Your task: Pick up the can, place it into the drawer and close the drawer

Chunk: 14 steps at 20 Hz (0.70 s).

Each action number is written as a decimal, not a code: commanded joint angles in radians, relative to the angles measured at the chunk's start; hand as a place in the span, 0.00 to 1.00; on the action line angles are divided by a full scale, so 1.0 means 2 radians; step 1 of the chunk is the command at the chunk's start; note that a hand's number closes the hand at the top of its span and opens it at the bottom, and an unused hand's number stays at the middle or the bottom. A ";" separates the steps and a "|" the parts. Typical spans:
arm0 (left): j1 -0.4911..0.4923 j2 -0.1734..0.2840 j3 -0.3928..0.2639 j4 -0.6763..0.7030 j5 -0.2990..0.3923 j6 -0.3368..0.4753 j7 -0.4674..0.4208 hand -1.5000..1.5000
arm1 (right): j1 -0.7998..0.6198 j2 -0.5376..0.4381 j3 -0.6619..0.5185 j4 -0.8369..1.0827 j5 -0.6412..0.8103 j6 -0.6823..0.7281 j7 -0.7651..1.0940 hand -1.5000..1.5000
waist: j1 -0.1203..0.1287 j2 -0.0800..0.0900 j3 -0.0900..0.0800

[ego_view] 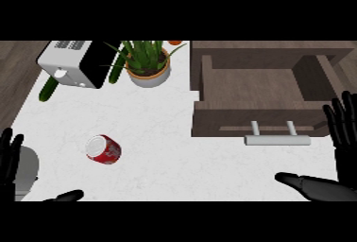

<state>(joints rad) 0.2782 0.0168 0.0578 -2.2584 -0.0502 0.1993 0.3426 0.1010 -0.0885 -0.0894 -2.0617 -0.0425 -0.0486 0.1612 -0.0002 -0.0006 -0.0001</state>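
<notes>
A: Start with the hands. Where are they?

B: The black right hand (342,142) is at the right edge of the frame, fingers straight and pointing up, thumb stretched out low toward the middle. It is open and holds nothing. The black left hand (10,158) shows at the lower left edge, fingers up as well, thumb tip poking in near the bottom; it is open too and touches nothing.

A: What is nearest the right hand?

B: Just left of it, the open dark brown wooden drawer (230,120) fills the upper right of the frame, with a pale grey bar handle (276,139) on its front. Its fingers reach up beside the drawer's right corner.

A: And the can?

B: The red can with white markings (104,149) stands upright on the white marbled counter (181,165), in the lower left part of the frame, well apart from the drawer and nearer the left hand, though not touching it.

A: Anything further back?

B: In the upper left there is a white and black toaster (73,64), and right of it a green plant in a pale orange-rimmed pot (148,66). A green elongated object (48,89) lies beside the toaster at the counter's left edge.
</notes>
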 commanded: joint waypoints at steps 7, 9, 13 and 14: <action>-0.005 -0.008 -0.047 0.107 -0.019 0.042 -0.059 0.00 | 0.014 -0.019 -0.052 0.018 -0.042 0.041 -0.030 0.00 | 0.000 0.000 0.000; 0.019 -0.008 -0.062 0.119 -0.020 0.046 -0.093 0.00 | 0.049 -0.002 -0.033 -0.034 -0.032 0.037 -0.017 0.00 | -0.001 0.000 0.000; 0.010 -0.008 -0.116 0.192 -0.032 0.107 -0.151 0.00 | 0.008 -0.007 -0.023 -0.052 -0.006 0.013 0.033 0.00 | 0.000 0.000 0.000; 0.006 -0.006 -0.054 0.184 -0.010 0.058 -0.130 0.00 | -0.001 -0.028 -0.065 -0.028 -0.053 0.038 0.030 0.00 | 0.000 0.000 0.000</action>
<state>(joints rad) 0.3016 0.0016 -0.0845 -1.9644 -0.0908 0.3250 0.1244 0.1337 -0.1090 -0.1607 -2.1201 -0.0933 0.0046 0.1789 -0.0008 -0.0007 -0.0003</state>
